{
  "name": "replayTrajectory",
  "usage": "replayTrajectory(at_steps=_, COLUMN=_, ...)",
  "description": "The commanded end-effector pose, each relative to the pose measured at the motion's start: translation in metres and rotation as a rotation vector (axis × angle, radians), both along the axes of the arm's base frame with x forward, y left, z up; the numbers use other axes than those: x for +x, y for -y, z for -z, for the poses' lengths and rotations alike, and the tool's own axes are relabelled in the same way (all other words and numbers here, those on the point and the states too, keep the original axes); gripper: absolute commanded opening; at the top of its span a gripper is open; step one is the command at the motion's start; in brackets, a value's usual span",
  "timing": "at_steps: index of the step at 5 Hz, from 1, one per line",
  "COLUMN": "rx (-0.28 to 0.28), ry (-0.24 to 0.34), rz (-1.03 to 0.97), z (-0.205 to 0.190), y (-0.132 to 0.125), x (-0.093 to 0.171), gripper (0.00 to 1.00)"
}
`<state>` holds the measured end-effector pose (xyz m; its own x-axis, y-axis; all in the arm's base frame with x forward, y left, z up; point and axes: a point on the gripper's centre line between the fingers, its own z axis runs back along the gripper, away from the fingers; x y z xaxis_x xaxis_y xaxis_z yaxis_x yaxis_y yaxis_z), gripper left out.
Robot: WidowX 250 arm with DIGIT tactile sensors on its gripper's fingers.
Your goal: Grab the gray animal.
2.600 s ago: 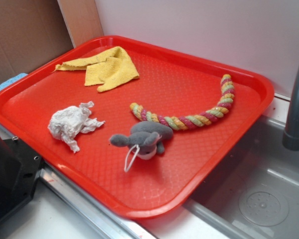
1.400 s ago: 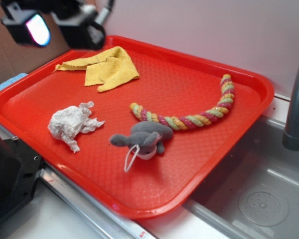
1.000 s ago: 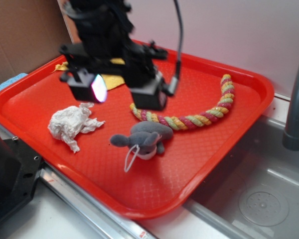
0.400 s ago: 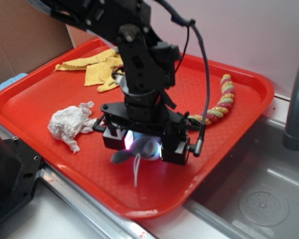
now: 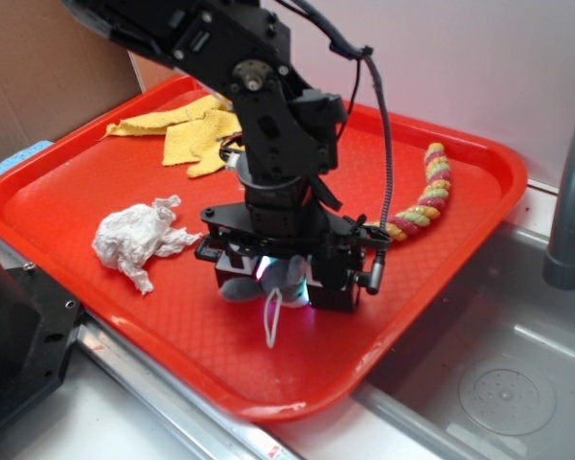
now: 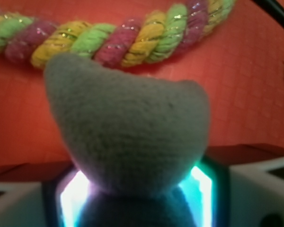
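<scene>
Between glowing pads, fuzzy gray animal (image 6: 128,137)

My gripper (image 5: 273,273) sits over the gray animal (image 6: 128,137) on the tray (image 5: 441,240), rope (image 6: 109,40) just behind, paper wad (image 5: 134,238) left.

Bright, even light fills the exterior view, with soft glare along the glossy red plastic tray (image 5: 441,278) rim at lower centre. A cyan-magenta glow shines under the black robot gripper (image 5: 286,273), tinting the soft gray plush animal (image 5: 280,282). In the wrist view that plush fills the centre, blurred, while the multicoloured twisted rope (image 6: 109,40) up top stays fairly sharp.
</scene>
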<state>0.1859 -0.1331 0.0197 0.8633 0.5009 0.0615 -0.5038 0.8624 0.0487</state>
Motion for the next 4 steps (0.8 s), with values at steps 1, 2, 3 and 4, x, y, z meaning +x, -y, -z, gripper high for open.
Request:
replayTrajectory(at_steps=1, rx=-0.136, ry=-0.002, rz=0.169, z=-0.057, y=-0.026, x=0.000, gripper=0.00)
replayTrajectory(at_steps=2, rx=-0.179, ry=0.010, rz=0.247, z=-0.101, y=-0.053, x=-0.001, gripper=0.00)
replayTrajectory(at_steps=3, rx=-0.188, ry=0.036, rz=0.260, z=-0.128, y=-0.081, x=-0.002, gripper=0.00)
replayTrajectory(at_steps=4, rx=-0.192, ry=0.090, rz=0.234, z=-0.157, y=-0.120, x=0.001, gripper=0.00)
